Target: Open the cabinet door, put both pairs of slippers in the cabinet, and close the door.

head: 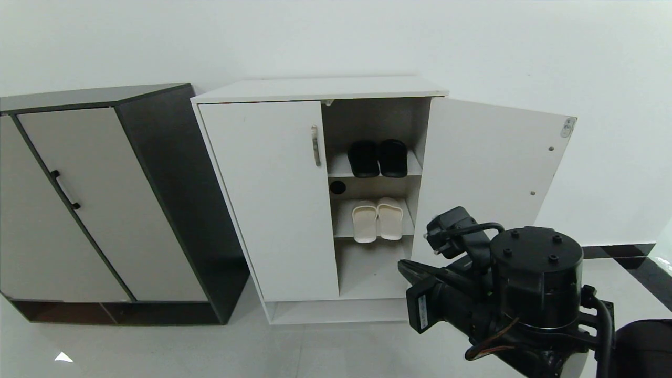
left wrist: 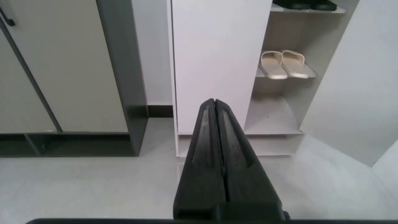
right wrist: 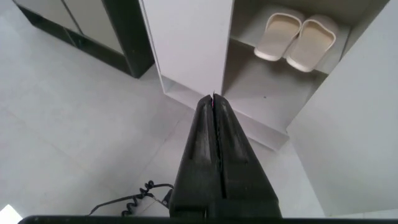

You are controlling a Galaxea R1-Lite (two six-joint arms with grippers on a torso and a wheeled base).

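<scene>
The white cabinet (head: 268, 199) stands against the wall with its right door (head: 488, 173) swung open and its left door shut. A black pair of slippers (head: 378, 157) rests on the upper shelf. A cream pair of slippers (head: 377, 219) (left wrist: 287, 64) (right wrist: 301, 34) lies on the middle shelf, toes inward. My right gripper (head: 407, 269) (right wrist: 213, 98) hangs shut and empty in front of the open door, below the cream pair. My left gripper (left wrist: 214, 102) is shut and empty, facing the closed left door from farther back.
A dark cabinet (head: 105, 199) with pale doors stands close to the left of the white one. The bottom compartment (head: 367, 268) of the white cabinet holds nothing. Pale tiled floor (head: 210, 346) spreads in front. A black strip (head: 640, 262) runs along the floor at right.
</scene>
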